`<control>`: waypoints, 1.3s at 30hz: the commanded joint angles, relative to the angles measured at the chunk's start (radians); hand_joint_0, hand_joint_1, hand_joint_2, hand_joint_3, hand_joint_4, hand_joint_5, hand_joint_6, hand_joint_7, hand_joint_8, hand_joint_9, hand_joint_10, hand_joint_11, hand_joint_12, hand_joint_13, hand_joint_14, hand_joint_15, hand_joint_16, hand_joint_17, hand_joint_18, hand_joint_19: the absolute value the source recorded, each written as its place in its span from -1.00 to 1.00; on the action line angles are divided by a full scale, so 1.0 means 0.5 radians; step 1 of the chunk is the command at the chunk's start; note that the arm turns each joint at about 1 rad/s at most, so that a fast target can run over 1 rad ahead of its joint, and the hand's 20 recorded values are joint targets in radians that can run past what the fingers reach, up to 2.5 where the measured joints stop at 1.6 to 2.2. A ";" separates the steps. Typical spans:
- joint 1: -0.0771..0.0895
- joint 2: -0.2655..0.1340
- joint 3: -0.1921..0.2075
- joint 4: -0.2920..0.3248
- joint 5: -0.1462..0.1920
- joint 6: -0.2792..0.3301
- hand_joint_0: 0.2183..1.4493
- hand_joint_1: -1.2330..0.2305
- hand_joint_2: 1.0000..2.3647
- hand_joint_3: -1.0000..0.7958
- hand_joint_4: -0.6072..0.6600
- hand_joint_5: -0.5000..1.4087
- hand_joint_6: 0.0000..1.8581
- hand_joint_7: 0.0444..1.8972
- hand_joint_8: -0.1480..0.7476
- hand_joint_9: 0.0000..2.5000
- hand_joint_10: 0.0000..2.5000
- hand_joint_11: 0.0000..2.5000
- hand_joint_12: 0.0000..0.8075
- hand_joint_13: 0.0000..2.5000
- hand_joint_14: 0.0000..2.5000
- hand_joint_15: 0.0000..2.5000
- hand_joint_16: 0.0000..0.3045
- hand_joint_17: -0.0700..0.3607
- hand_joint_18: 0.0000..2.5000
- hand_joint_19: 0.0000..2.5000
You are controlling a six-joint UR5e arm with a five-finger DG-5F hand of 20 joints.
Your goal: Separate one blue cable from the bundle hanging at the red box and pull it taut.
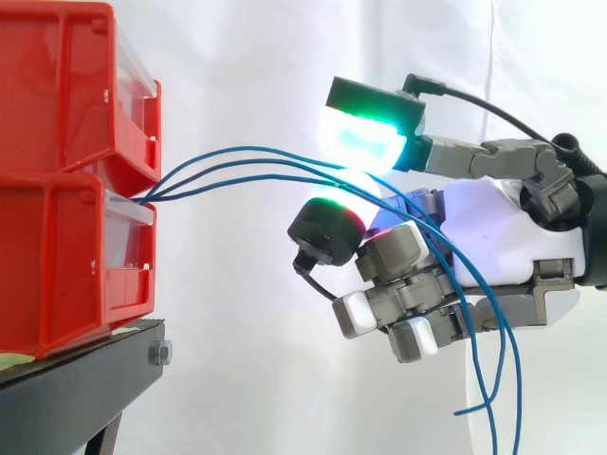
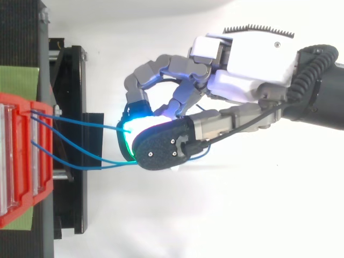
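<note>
The hand comes in level from the side. Two of its glowing pads are pressed together, one above the other, and the rest of its fingers are curled under the palm. The pads pinch the blue cables where the strands run between them. From these pictures I cannot tell whether one strand or several sit in the pinch. In the top view one strand reaches the green pad apart from the other two, which pass in lower under the dark back of the fingertip.

Past the hand the loose ends fall over the curled fingers and hang free below it. On the other side, the three strands rise in a soft arc and run back to the gap between the two stacked red boxes. The boxes stand at the edge of the black stand that faces the hand.

The step in hand looks like the singling-out grasp. The strands bow between box and pads, so nothing is taut yet. The next move would be to make sure a single strand is held and the others are let slip out. Then the hand should draw straight away from the boxes until the arc flattens, gently enough not to shift the boxes on the stand.
</note>
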 commanded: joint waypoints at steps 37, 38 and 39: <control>0.002 0.000 -0.018 0.001 0.014 -0.070 -0.11 -0.32 -1.00 -0.44 -0.20 -0.69 0.02 0.40 -0.14 -0.58 -1.00 -0.89 -0.27 -0.63 -1.00 -0.96 -0.75 -0.28 -0.60 -0.81; 0.002 0.000 -0.018 0.001 0.011 -0.080 -0.11 -0.32 -1.00 -0.44 -0.20 -0.69 0.02 0.40 -0.16 -0.60 -1.00 -0.91 -0.28 -0.64 -1.00 -0.97 -0.75 -0.28 -0.61 -0.80; 0.002 0.000 -0.018 0.004 0.008 -0.098 -0.11 -0.33 -1.00 -0.44 -0.21 -0.69 0.02 0.41 -0.18 -0.61 -1.00 -0.96 -0.28 -0.65 -1.00 -0.98 -0.75 -0.28 -0.61 -0.81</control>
